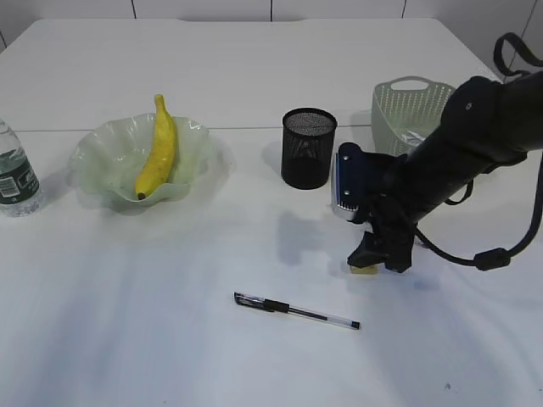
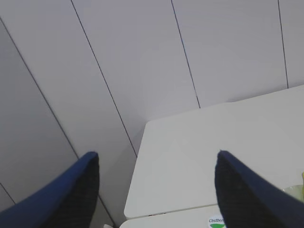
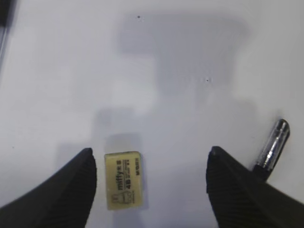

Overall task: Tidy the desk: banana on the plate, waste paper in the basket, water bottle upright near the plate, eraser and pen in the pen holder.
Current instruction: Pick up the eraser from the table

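Note:
My right gripper (image 1: pixel 377 259) hangs open just above the table, over a small yellow eraser (image 1: pixel 365 270). In the right wrist view the eraser (image 3: pixel 123 179) lies flat between the open fingers, close to the left one, with the gripper (image 3: pixel 151 152) touching nothing. A black-and-clear pen (image 1: pixel 297 311) lies on the table in front; part of it shows at the top left edge of the right wrist view. The banana (image 1: pixel 158 148) rests on the green wavy plate (image 1: pixel 97 157). The water bottle (image 1: pixel 13 174) stands upright left of the plate. My left gripper (image 2: pixel 156 154) is open, empty and pointed at the wall.
The black mesh pen holder (image 1: pixel 308 147) stands mid-table, left of the right arm. The pale green basket (image 1: pixel 407 106) sits behind that arm, with something pale inside. A table seam runs across behind the plate.

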Motion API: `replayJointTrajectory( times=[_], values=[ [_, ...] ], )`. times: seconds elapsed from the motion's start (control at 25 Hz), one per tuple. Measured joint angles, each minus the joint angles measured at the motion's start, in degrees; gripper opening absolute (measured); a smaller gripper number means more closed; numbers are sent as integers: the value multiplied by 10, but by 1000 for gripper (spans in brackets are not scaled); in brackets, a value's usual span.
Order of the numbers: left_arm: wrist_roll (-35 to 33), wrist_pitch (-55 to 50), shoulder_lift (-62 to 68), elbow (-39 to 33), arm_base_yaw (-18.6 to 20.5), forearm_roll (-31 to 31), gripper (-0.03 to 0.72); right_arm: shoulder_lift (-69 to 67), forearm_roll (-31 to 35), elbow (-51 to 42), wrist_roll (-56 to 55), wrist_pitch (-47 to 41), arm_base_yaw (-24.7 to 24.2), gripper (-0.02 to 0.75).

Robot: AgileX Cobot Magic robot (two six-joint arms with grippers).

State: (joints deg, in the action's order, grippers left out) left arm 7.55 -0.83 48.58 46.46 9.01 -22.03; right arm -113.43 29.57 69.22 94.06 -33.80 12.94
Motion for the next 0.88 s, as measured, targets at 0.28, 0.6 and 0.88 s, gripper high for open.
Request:
replayJointTrajectory(
  times=[0.28, 0.6, 0.88],
  values=[
    [0, 0, 0, 0, 0, 0, 538, -7, -4, 0, 3, 5, 0, 535],
    [0, -1, 0, 0, 0, 0, 538, -25, -5, 1, 4, 12, 0, 535],
    [0, -3, 0, 0, 0, -1, 538, -29, -5, 1, 4, 12, 0, 535]
  ],
)
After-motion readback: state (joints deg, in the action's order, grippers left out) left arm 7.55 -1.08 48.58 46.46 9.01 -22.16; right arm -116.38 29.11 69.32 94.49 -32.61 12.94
